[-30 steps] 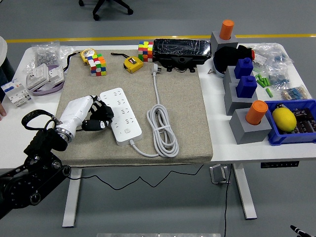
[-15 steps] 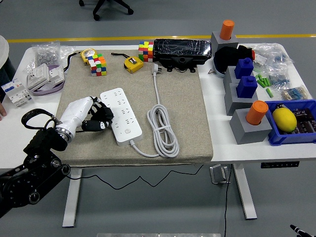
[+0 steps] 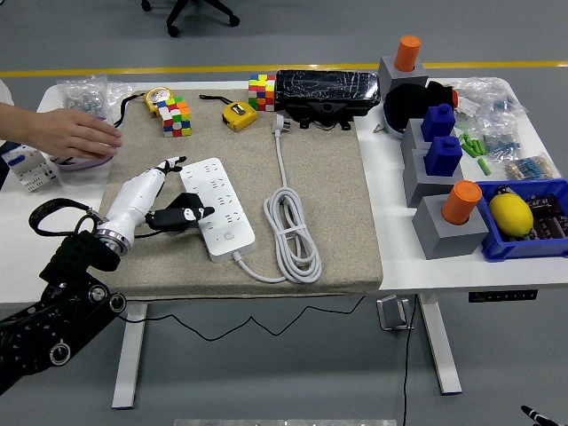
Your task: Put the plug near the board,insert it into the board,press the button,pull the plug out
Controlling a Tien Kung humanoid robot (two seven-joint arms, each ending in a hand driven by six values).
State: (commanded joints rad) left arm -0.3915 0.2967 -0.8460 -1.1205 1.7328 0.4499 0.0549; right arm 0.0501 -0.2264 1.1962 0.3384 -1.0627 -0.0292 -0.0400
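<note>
A white power strip (image 3: 219,209) lies on the beige mat (image 3: 328,195), its cable (image 3: 293,232) coiled to its right. The cable ends in a white plug (image 3: 278,124) lying at the mat's far edge, well away from any hand. My left hand (image 3: 184,202), white forearm and black fingers, is at the strip's left side. Its fingers are spread: one points up-right and the others reach over the strip's left edge, holding nothing. My right arm does not show.
A person's hand (image 3: 75,133) reaches in from the left over the purple tray (image 3: 89,161). Colour cubes (image 3: 176,115), tape measures (image 3: 238,115) and a black case (image 3: 327,91) line the back. Grey blocks with orange cylinders (image 3: 460,202) and a blue bin (image 3: 524,222) fill the right.
My left hand's curled fingers have spread and it has shifted slightly up beside the strip. A person's hand has reached in over the purple tray at the left.
</note>
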